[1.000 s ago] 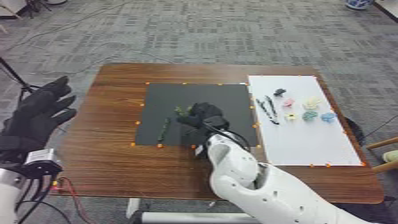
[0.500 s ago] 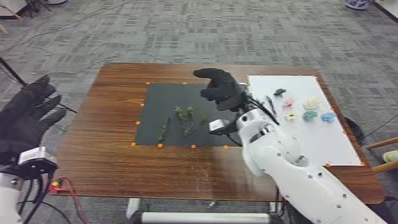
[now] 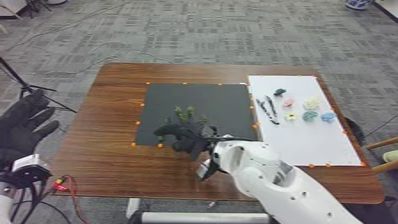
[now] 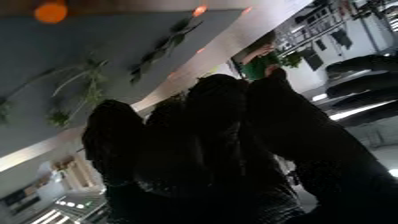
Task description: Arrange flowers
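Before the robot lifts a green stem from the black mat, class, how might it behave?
The green stem looks thin, so probably light and bendy. Its protruding leaves could snag or tear. Lying flat on the mat, it would likely slide, not tip.

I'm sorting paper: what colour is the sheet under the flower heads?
White; the sheet shows best in the head view.

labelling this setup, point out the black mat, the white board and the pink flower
Black mat (image 3: 197, 95): head view, bare far part
White board (image 3: 313, 145): head view, bare near part
Pink flower (image 3: 288, 102): head view, middle of the bloom
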Controlling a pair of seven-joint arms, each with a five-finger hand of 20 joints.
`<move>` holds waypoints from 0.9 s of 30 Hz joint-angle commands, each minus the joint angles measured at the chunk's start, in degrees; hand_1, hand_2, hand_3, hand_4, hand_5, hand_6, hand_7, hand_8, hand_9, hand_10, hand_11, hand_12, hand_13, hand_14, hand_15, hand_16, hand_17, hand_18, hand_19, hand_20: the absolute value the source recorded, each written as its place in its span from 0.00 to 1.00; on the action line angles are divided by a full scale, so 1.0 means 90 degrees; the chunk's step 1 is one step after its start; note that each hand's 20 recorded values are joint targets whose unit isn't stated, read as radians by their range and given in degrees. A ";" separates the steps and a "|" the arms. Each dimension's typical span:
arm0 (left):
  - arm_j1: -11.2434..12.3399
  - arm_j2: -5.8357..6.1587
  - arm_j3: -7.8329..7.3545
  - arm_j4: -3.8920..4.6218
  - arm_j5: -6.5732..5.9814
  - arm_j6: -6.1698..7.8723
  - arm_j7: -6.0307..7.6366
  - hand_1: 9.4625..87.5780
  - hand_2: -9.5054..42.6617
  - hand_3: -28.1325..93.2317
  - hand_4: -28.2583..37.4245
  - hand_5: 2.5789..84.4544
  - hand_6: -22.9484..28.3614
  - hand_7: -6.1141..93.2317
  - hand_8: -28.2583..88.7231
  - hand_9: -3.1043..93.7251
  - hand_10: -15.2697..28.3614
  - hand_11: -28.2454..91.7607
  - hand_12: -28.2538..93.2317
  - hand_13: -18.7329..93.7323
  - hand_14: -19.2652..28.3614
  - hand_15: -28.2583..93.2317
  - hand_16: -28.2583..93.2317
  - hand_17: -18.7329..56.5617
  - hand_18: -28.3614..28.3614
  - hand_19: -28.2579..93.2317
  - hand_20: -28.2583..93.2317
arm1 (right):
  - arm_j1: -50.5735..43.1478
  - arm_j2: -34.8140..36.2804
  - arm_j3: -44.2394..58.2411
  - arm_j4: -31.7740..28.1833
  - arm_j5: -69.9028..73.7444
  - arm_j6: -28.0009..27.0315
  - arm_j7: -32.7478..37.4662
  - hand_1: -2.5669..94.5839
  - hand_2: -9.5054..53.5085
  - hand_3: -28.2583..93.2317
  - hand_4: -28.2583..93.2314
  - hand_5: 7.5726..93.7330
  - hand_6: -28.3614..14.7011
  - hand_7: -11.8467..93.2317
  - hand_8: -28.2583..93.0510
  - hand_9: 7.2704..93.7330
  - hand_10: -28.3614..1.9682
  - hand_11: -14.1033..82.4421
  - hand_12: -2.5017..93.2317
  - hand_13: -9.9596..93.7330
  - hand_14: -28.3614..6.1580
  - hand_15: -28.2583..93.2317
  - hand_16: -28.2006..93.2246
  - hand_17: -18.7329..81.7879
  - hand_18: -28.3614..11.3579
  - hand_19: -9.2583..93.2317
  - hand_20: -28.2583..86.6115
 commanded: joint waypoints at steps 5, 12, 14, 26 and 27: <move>0.0010 -0.0030 0.0147 -0.0038 0.0006 -0.0116 -0.0110 0.17 0.08 0.79 0.00 0.20 0.47 0.27 0.16 0.17 0.54 0.38 0.40 0.20 0.63 0.56 0.20 0.08 0.82 0.53 0.33 | 0.0420 -0.0084 -0.0442 0.0476 -0.0318 0.0242 0.0821 0.25 0.42 1.00 0.21 0.33 0.64 0.23 0.14 0.86 0.57 0.78 0.41 0.88 0.58 0.90 0.53 0.69 0.11 1.00 0.87; -0.0019 -0.0036 0.0156 -0.0031 0.0041 -0.0117 -0.0139 0.18 0.08 0.79 0.00 0.20 0.47 0.27 0.16 0.17 0.53 0.38 0.40 0.20 0.63 0.56 0.20 0.08 0.82 0.53 0.33 | 0.0569 0.0068 -0.0567 0.0506 -0.0261 0.0398 0.1386 0.25 0.42 1.00 0.20 0.35 0.60 0.23 0.14 0.87 0.58 0.79 0.40 0.90 0.60 0.90 0.53 0.71 0.12 1.00 0.88; -0.0022 -0.0038 0.0167 -0.0031 0.0033 -0.0110 -0.0138 0.18 0.08 0.79 0.00 0.20 0.47 0.27 0.16 0.17 0.53 0.38 0.40 0.20 0.63 0.56 0.20 0.08 0.82 0.53 0.33 | 0.0578 0.0117 -0.0547 0.0480 -0.0268 0.0426 0.1444 0.25 0.42 1.00 0.20 0.36 0.60 0.23 0.14 0.88 0.59 0.79 0.39 0.90 0.60 0.90 0.53 0.72 0.11 1.00 0.88; 0.0088 -0.0008 0.0111 -0.0055 0.0033 -0.0105 -0.0112 0.17 0.08 0.79 0.00 0.20 0.47 0.27 0.16 0.17 0.54 0.38 0.40 0.20 0.63 0.56 0.20 0.08 0.82 0.53 0.33 | 0.0342 0.0449 -0.0372 -0.0002 -0.0201 0.0296 0.1293 0.24 0.42 1.00 0.20 0.39 0.61 0.23 0.14 0.88 0.58 0.78 0.40 0.90 0.60 0.90 0.53 0.72 0.11 1.00 0.88; 0.0084 0.0003 0.0121 -0.0051 0.0019 -0.0102 -0.0120 0.17 0.08 0.79 0.00 0.20 0.47 0.27 0.16 0.17 0.54 0.38 0.40 0.20 0.63 0.56 0.20 0.08 0.82 0.53 0.33 | 0.0335 0.0459 -0.0365 -0.0013 -0.0294 0.0218 0.1267 0.24 0.42 1.00 0.20 0.39 0.61 0.23 0.14 0.88 0.58 0.78 0.40 0.90 0.60 0.90 0.54 0.72 0.12 1.00 0.88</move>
